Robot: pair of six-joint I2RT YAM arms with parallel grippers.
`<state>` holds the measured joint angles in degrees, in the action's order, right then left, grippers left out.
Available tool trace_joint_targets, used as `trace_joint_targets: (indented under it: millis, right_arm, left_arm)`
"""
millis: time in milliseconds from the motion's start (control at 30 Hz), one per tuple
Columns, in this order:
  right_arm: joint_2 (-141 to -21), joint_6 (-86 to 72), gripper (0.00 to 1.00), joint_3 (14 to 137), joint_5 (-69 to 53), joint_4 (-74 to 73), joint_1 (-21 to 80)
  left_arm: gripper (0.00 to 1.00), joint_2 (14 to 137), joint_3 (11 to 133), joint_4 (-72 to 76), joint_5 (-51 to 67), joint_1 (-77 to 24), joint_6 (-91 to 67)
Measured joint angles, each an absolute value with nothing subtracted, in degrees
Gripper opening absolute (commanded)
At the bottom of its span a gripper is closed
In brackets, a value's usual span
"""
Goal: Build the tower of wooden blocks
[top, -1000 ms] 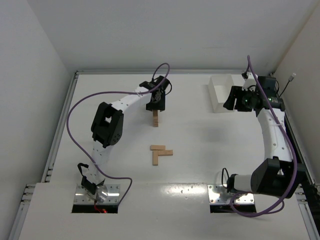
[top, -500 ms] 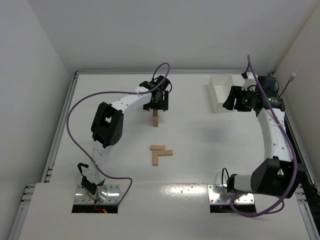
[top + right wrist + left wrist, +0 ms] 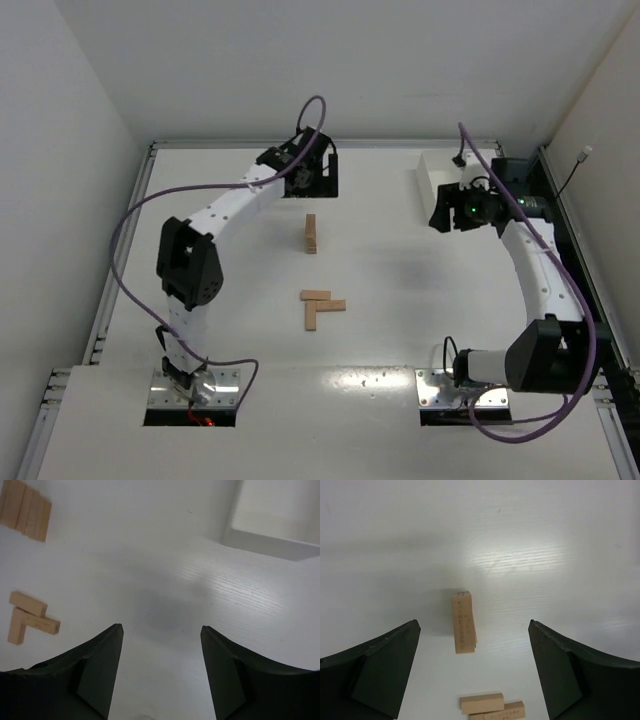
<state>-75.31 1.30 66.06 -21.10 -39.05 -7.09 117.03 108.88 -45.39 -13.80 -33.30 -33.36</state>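
- Landmark: the tower (image 3: 311,234), a narrow upright stack of tan wood, stands on the white table (image 3: 400,340) with neither arm touching it.
- Beyond the tower, on its far side and raised above it, hovers the left gripper (image 3: 317,188); its jaws are spread wide and hold nothing.
- From the left wrist the tower shows between the two dark fingers (image 3: 380,670), apart from both.
- On the near side of the tower lie three loose wood blocks (image 3: 320,306), flat and touching one another in a small cluster.
- Well to the right of the tower hangs the right gripper (image 3: 160,628), over bare table; its jaws are parted, gripping nothing.
- Right of the tower and a little farther back sits the white bin (image 3: 430,168), just behind the right gripper and partly hidden by that arm.
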Motion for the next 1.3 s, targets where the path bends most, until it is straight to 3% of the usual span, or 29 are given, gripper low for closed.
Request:
trace_joint_targets:
  millis: [133,233,367,600,800,1300]
  right_arm:
    - [-74.63,8.91,0.62,65.39,-20.62,-40.73,2.39]
    - [-73.25,16.01,0.63,64.77,-19.73,-41.93,15.07]
    - [-72.71,23.88,0.55,64.2,-19.51,-44.05,32.84]
    - [-79.15,30.74,0.52,62.48,-19.94,-44.23,53.47]
    - [-86.54,32.27,0.45,58.67,-19.99,-41.95,55.48]
    - [-97.69,28.03,0.44,58.67,-16.93,-29.69,49.25]
  left_arm:
    - [0.9,105.36,108.88,-43.94,-14.57,-31.7,-32.14]
    - [1.0,96.53,107.96,-42.24,-14.39,-26.46,-30.92]
    - [1.0,87.99,103.66,-41.12,-12.64,-12.23,-29.1]
    - [1.0,86.89,95.18,-47.03,-4.95,8.64,-23.55]
    - [1.0,87.0,94.32,-51.66,-0.78,13.23,-17.63]
    - [1.0,85.58,88.42,-53.3,4.14,16.23,-13.34]
